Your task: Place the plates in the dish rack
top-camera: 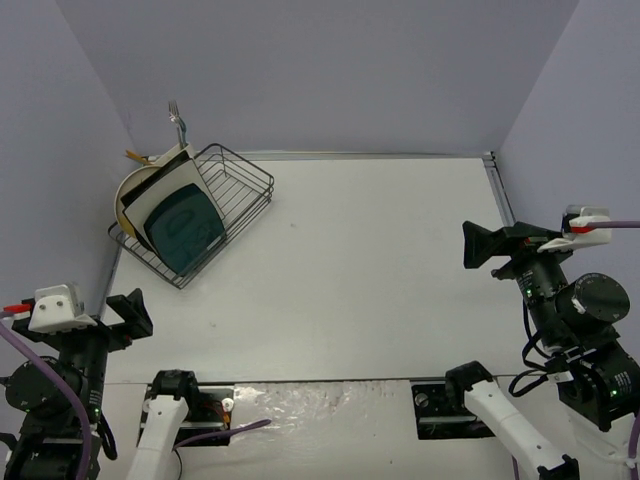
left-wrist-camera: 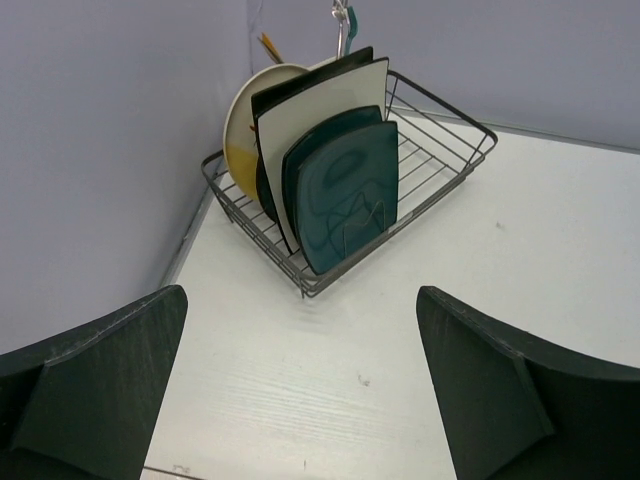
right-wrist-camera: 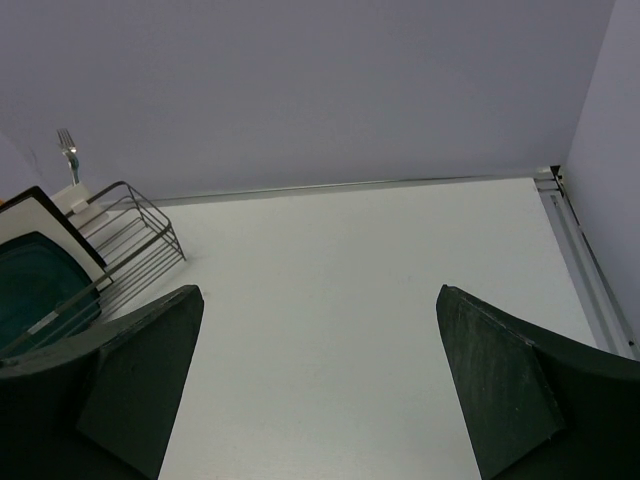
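Left gripper (left-wrist-camera: 300,300) and right gripper (right-wrist-camera: 318,295), near edge, each with fingers spread wide and empty; beyond, white table (top-camera: 380,260); far-left corner, black wire dish rack (left-wrist-camera: 425,150) holding the plates (left-wrist-camera: 340,190) upright, teal square foremost, fork (left-wrist-camera: 342,30) behind.

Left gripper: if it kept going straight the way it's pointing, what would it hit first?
Most likely the near corner of the dish rack, with the front teal plate just behind it. Nothing shows between the open left gripper and the rack, though depth is hard to judge.
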Tool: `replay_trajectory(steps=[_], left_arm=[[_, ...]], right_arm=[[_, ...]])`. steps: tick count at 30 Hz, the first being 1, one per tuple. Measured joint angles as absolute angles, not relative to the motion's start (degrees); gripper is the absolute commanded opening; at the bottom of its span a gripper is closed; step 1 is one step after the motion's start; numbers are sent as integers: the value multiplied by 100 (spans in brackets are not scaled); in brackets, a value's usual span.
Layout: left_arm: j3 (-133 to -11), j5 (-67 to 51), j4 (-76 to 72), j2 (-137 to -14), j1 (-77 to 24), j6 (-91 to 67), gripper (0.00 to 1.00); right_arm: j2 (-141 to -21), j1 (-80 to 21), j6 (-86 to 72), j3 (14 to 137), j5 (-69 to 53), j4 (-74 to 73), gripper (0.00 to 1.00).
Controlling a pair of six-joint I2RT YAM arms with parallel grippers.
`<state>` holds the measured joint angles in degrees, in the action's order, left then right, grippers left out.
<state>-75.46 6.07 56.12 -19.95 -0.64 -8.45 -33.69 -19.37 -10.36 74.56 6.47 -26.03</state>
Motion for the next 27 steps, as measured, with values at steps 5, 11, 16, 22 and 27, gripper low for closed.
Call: replay_trajectory(steps=[5,11,16,22,27], left_arm=[[-7513,604,5989,-1766,-67,-846,97],[-7284,604,6280,-1707,-67,-886,97],[-7115,594,6360,-1688,-67,-925,97],[-7018,542,6364,-1688,-67,-966,97],[-6935,535,6361,-1688,-67,-972,97]], right_arm=[[-3133,-1983,-996,7095,879,-2725,100],[-3025,-2016,-946,6943,989,-2781,100],[-2975,-2034,-921,6894,1020,-2782,100],[-2974,-2034,-889,6858,1033,-2783,100],[-2971,-2036,-866,6858,1041,-2783,100]])
